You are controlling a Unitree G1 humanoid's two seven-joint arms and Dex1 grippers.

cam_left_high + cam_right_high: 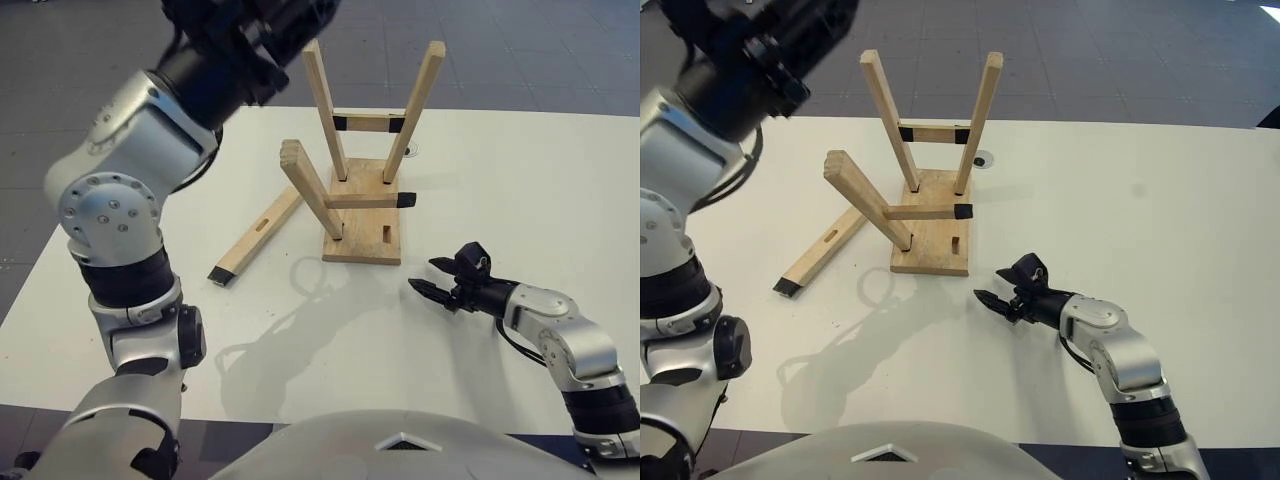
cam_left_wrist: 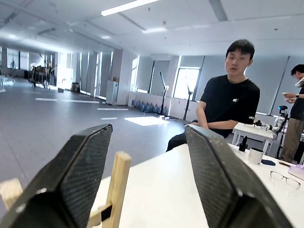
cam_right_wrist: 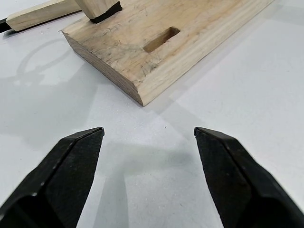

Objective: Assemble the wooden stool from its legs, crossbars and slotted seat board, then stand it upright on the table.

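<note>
The slotted seat board (image 1: pixel 365 240) lies flat on the white table (image 1: pixel 520 190). Two legs (image 1: pixel 325 110) stand in it at the back, joined by a crossbar (image 1: pixel 370 123). A third leg (image 1: pixel 310 190) leans in at the front left, with a second crossbar (image 1: pixel 365 200) jutting from it. The fourth leg (image 1: pixel 257 235) lies loose on the table to the left. One slot (image 3: pixel 161 39) is bare. My right gripper (image 1: pixel 422 275) rests open just right of the board's front corner, holding nothing. My left gripper (image 2: pixel 149 175) is raised and open, with a leg top (image 2: pixel 118 185) seen between its fingers (image 2: pixel 76 180), farther off.
A small round mark (image 1: pixel 983 159) sits on the table behind the stool. The left arm (image 1: pixel 130 160) rises over the table's left side. The table's front and right stretches are bare white surface.
</note>
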